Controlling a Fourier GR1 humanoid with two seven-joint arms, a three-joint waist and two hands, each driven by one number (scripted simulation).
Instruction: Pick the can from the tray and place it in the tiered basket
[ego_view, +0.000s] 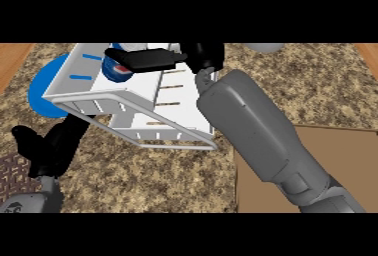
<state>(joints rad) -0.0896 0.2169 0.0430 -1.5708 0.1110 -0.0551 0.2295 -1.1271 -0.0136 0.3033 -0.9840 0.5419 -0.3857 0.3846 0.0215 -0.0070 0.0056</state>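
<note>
Speckled stone tabletop (148, 175) spreads under me, with wood showing at its far corners. Nearest, at the lower left, my left hand (53, 145) rests with its fingers relaxed and straight, holding nothing. On the right lies the brown tray (347, 150), and my right forearm crosses its inner edge on the way outward.

Beyond them stands the white basket (70, 82), its rounded rim towards me, and a blue plate (40, 95) peeks out behind its left wall.

Farthest out, my right hand (151, 59) is over the basket's back part. Its fingers (164, 58) are curled round the can (114, 69). The can sticks out to the left of them, showing its blue, white and red side, and the rest is hidden behind my finger. It is well away from the tray and within the basket's outline. I cannot tell whether its base touches a tier yet.

I judge the step in hand to be setting it down. To do that well, I should keep the can upright and bring it straight down between the walls, clear of the rim and the left wall. I should uncurl only once it is resting on a tier, then lift away upward so I do not knock it over.
</note>
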